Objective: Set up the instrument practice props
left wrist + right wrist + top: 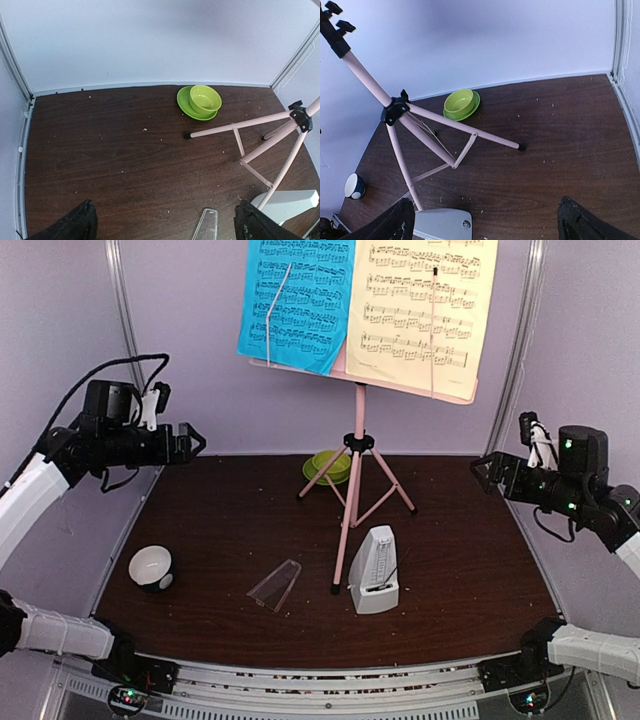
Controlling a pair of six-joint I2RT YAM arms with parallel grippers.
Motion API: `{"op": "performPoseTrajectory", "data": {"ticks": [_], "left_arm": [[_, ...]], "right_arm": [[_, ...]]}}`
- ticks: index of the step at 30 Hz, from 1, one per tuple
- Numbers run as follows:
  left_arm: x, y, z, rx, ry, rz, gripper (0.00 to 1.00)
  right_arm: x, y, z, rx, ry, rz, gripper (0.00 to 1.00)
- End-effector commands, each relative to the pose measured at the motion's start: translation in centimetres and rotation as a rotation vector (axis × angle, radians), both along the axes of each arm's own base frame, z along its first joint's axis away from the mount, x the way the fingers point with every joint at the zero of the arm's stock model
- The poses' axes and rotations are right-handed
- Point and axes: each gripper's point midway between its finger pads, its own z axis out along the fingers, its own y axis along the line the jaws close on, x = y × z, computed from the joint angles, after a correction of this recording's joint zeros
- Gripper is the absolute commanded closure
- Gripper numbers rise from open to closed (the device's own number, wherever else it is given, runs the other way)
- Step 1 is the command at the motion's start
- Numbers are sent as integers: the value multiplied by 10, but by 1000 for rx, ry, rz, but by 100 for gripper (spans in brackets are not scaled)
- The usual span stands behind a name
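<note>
My left gripper (pixel 192 441) and right gripper (pixel 484 472) hang raised over the table's (pixel 220 520) side edges. Both have jaws spread wide and hold nothing.

Nearest: white metronome (pixel 375 572) upright, just beside the front foot of the pink music stand (pixel 352 480). Clear cover (pixel 276 585) lies off it to the left. White-and-black bowl (pixel 152 567) is further left.

Stand on three legs, mid-table. Blue sheet (pixel 295 300) and pale-yellow sheet (pixel 420 305) sit side by side on its desk.

Green cup and saucer (pixel 328 466) behind the stand, near the back wall.
</note>
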Motion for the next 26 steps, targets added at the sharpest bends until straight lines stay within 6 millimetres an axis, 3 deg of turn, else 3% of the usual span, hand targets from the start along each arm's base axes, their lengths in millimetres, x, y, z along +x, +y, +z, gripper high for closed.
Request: {"op": "performPoseTrajectory", "data": {"ticks": [1,8,12,17,21,26], "left_arm": [[-17,14,-42,51,95,35,2],[-28,18,-101,39,175,58,2],[-28,6,-137,14,228,8,2],[-28,-9,-175,-50,295,-29,2],[-25,-14,-185,-60,298,-49,2],[-17,-12,-172,-36,274,-35,2]], "right_arm": [[-4,-1,-22,93,21,-29,0],[-4,2,-85,156,64,-39,0],[-4,4,-124,173,112,-43,0],[-11,0,-145,221,123,-71,0],[-17,-6,-152,219,109,-86,0],[-18,-6,-154,223,87,-78,0]]}}
